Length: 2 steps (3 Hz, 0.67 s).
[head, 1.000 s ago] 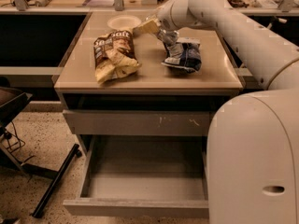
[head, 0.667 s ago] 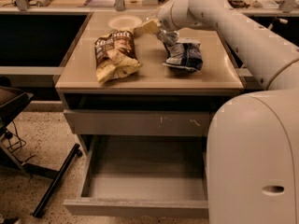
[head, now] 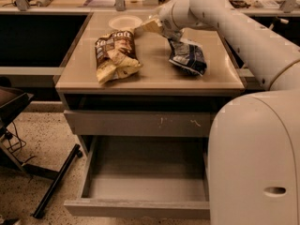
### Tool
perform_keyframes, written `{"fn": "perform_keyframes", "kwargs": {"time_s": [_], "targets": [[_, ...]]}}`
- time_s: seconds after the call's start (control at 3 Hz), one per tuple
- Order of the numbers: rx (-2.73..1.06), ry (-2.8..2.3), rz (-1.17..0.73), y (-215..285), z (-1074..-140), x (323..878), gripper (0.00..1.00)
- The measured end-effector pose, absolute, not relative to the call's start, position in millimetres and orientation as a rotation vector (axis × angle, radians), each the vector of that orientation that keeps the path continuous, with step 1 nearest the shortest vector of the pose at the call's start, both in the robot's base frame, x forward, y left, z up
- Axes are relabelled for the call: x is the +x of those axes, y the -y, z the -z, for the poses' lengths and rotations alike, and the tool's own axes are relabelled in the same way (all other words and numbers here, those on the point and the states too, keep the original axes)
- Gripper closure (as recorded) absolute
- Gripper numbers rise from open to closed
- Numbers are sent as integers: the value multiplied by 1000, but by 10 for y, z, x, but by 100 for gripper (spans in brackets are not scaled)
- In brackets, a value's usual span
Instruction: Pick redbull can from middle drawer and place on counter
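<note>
The middle drawer [head: 136,209] is pulled out at the bottom of the cabinet, and its floor shows nothing in it. The redbull can does not show in this view; it may be hidden by the arm. The tan counter [head: 154,75] tops the cabinet. My gripper [head: 169,32] is at the end of the white arm, low over the back of the counter. It is right at the upper edge of a dark blue-and-white snack bag [head: 190,57].
A brown and yellow snack bag [head: 115,53] and a white plate [head: 125,21] lie on the counter. The drawer front with pale scratches [head: 140,123] is closed. My white body [head: 255,163] fills the right. A black stand leg [head: 54,186] is on the left floor.
</note>
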<state>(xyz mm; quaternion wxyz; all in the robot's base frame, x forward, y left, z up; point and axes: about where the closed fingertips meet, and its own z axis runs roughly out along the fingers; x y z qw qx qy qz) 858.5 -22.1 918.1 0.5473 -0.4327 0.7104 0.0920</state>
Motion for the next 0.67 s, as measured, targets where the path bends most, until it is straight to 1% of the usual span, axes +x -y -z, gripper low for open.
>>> {"fn": "perform_keyframes", "kwargs": {"time_s": [0.33,0.67], "targets": [[-1026,-1684,-218,220,-9181,8585,0],[-1026,-1684,-218,220,-9181,8585,0]]}}
